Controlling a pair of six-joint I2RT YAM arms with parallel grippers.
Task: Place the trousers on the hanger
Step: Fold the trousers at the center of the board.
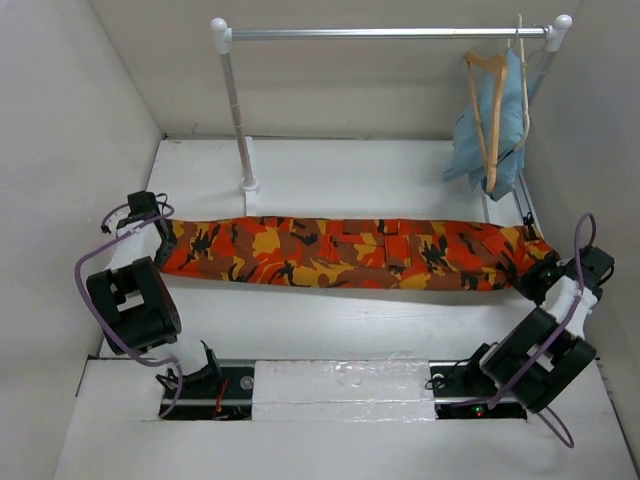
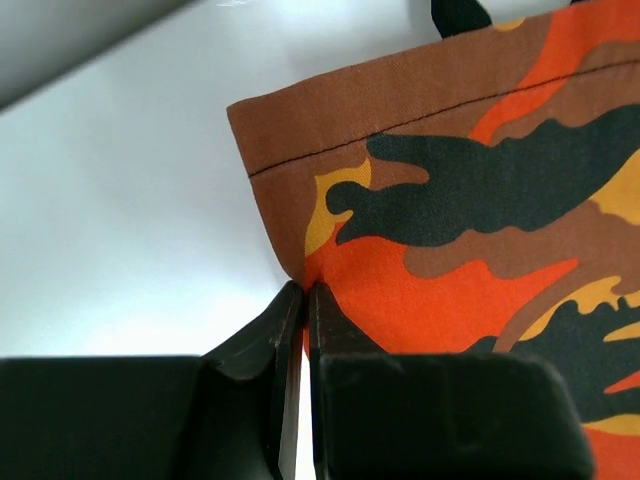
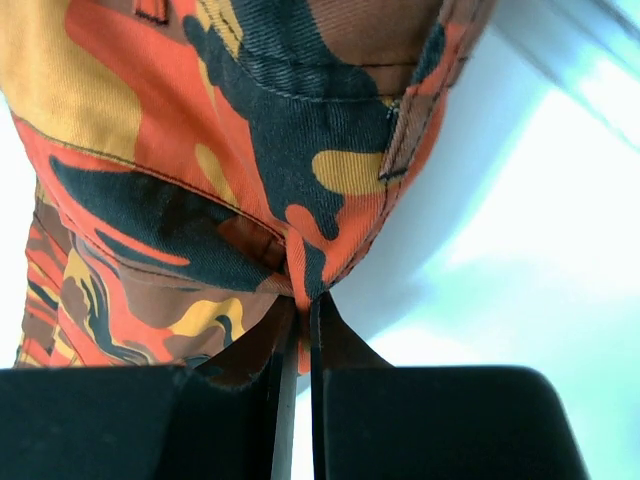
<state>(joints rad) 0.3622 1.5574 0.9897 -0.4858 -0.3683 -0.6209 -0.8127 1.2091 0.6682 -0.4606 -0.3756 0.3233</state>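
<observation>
**Near, left.** Left gripper (image 2: 305, 292): fingers pressed together on one corner of the stitched hem of the trousers (image 1: 350, 252).

**Near, right.** Right gripper (image 3: 300, 305): likewise pressed together, pinching a fold of camouflage cloth just below a belt loop (image 3: 400, 140) (so the waistband end, judging by loop and seams).

**Middle.** Trousers drawn out full length between the two pinches, running left to right over the white table (image 1: 330, 320). Resting on it or held just clear: cannot tell from above.

**Far.** Rack upright (image 1: 238, 120) just behind the left part of the cloth, with the rail (image 1: 390, 33) overhead. At the rail's right end, the hanger (image 1: 492, 120): tan wood, hung by its hook in front of a light blue garment (image 1: 512, 140). Well apart from the trousers. (A second wooden piece beside it, too edge-on to say which one carries the blue cloth.)

**Step in hand, as judged.** Both ends secured and the garment spread out; draping not yet begun.

**Next move, as judged.** Calls for opening both grippers to let go of the ends, leaving the trousers spread on the table. Awkward with both grippers occupied and the hanger free to swing. Likely risk: slippage from such narrow pinches.
</observation>
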